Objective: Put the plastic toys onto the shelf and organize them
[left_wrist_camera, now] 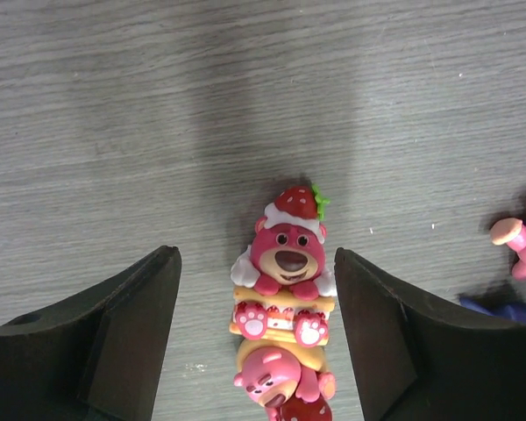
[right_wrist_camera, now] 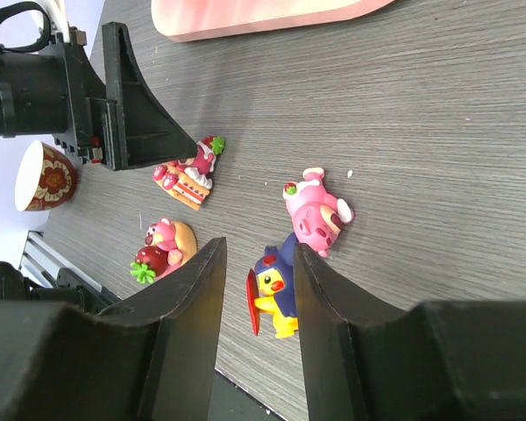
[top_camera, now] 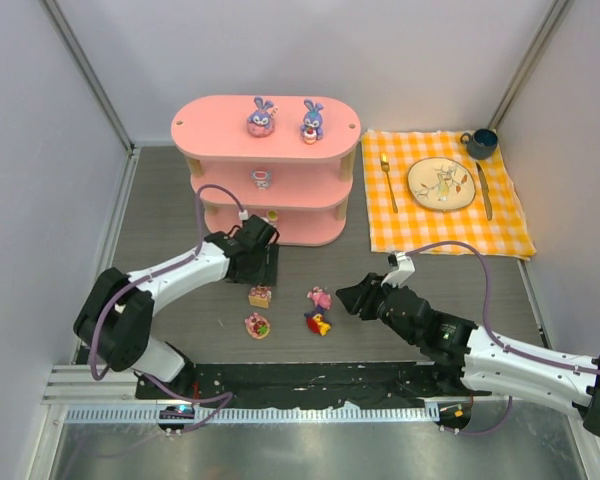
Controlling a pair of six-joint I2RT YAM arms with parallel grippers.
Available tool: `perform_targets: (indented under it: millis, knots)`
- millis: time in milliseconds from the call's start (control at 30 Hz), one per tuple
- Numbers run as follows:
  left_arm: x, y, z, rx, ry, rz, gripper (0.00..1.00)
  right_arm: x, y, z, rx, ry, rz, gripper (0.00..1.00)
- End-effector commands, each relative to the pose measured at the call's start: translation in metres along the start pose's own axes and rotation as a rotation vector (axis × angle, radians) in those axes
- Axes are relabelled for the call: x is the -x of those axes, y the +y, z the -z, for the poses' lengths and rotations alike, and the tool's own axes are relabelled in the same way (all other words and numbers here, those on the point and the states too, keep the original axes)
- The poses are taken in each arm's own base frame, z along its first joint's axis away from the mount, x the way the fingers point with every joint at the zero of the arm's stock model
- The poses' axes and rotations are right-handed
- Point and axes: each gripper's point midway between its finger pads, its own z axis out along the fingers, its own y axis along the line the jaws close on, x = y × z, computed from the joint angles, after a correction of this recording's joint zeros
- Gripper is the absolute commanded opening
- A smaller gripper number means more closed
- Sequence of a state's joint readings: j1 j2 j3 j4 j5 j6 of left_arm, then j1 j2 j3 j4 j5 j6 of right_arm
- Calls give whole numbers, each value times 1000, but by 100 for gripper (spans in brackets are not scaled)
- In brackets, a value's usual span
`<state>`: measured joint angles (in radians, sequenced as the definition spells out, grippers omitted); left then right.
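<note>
The pink shelf (top_camera: 220, 140) stands at the back left, with two blue-purple bunnies (top_camera: 261, 118) (top_camera: 312, 121) on its top board and a small pink toy (top_camera: 262, 179) on the middle board. On the table in front lie a pink bear on a cake (top_camera: 260, 296) (left_wrist_camera: 285, 272), a round pink bear (top_camera: 257, 325) (left_wrist_camera: 276, 377), a pink bear on its side (top_camera: 320, 298) (right_wrist_camera: 316, 215) and a red-yellow-purple toy (top_camera: 319, 323) (right_wrist_camera: 276, 289). My left gripper (top_camera: 260, 268) (left_wrist_camera: 256, 259) hangs open straight over the cake bear. My right gripper (top_camera: 352, 298) (right_wrist_camera: 259, 248) is open, short of the red-yellow-purple toy.
An orange checked cloth (top_camera: 430, 228) at the back right carries a plate (top_camera: 441, 184), fork (top_camera: 388, 180), knife (top_camera: 484, 190) and blue cup (top_camera: 480, 143). A white patterned part of the left arm shows behind the left gripper in the right wrist view. Grey walls close in both sides.
</note>
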<state>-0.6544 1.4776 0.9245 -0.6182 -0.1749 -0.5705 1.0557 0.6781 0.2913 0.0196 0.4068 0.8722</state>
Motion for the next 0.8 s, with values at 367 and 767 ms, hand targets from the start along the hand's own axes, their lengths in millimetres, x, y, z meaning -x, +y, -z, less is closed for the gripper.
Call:
perform_targets:
  millis: [367, 767]
  knots:
    - [3, -11, -24, 8, 19, -37, 73, 8, -1, 0, -6, -42, -27, 43]
    - [-17, -15, -28, -13, 64, -59, 45, 7, -3, -1, -15, -37, -29, 43]
